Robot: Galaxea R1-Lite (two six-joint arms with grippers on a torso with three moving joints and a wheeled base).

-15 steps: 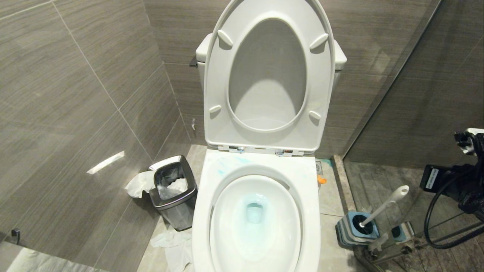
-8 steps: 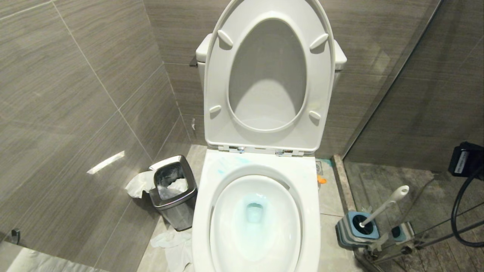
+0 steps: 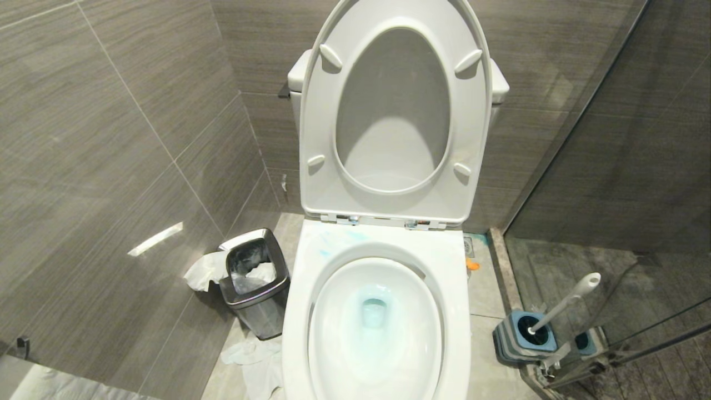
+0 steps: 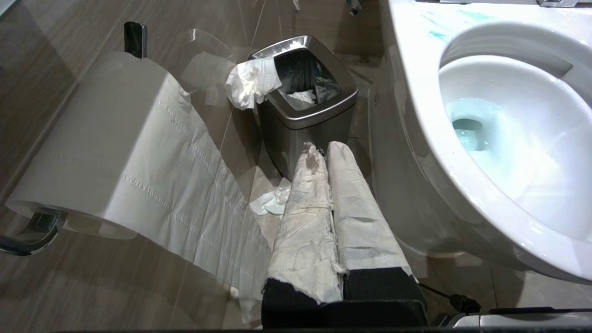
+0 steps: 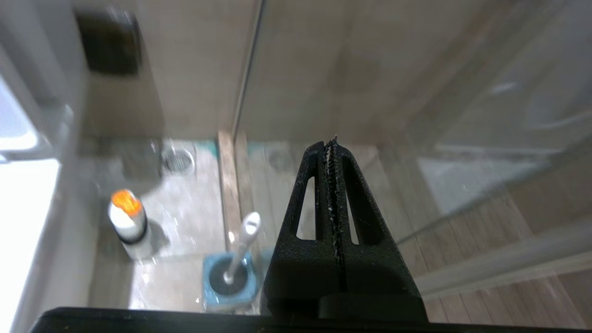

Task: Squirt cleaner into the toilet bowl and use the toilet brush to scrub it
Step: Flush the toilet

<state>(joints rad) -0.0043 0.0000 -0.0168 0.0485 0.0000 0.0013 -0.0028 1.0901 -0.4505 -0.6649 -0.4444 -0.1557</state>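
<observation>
Head view: the toilet bowl (image 3: 377, 333) fills the lower centre of the frame with seat and lid raised; cleaner (image 3: 373, 303) tints the water pale blue and leaves smears on the rim at the upper left of the basin. The toilet brush (image 3: 564, 303) stands tilted in its blue holder (image 3: 525, 336) at lower right, beside a glass partition (image 3: 611, 166); a steel waste bin (image 3: 255, 280) with tissue spilling over it sits at lower left. Neither hand shows here. Left wrist view: the left hand (image 4: 321, 150), its wrapped fingers pressed together and empty, hangs at lower centre, with a toilet paper roll (image 4: 92, 138) trailing a sheet at left and the bin just beyond its tips. Right wrist view: the right hand (image 5: 332, 148), fingers together and holding nothing, points toward the glass, with the brush at lower left of the frame and an orange-capped bottle (image 5: 127, 222) further left. Judged risks: the brush leans next to the glass, so a reach could strike the pane or tip the light holder; a closed hand must part before gripping the slim handle, which may slip or swing; loose tissue by the bin could snag.
</observation>
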